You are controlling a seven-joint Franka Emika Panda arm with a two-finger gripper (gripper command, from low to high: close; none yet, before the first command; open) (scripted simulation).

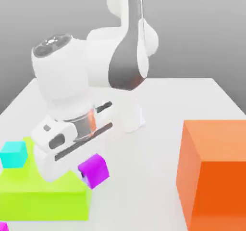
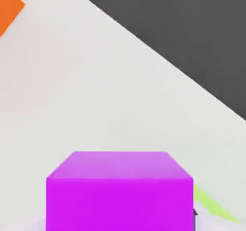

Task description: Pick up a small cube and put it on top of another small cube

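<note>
Currently, the purple cube (image 2: 120, 203) sits gripped between the jaws

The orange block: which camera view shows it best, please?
The exterior view shows the orange block best. There it stands large on the exterior view's right, with its top and two side faces visible, though the picture edge cuts it. The hand view shows a small orange corner.

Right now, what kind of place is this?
Probably a simulated manipulation test scene: a plain pale tabletop, a white robot arm, and flat-coloured blocks, such as the large orange block and the small magenta cube.
</note>
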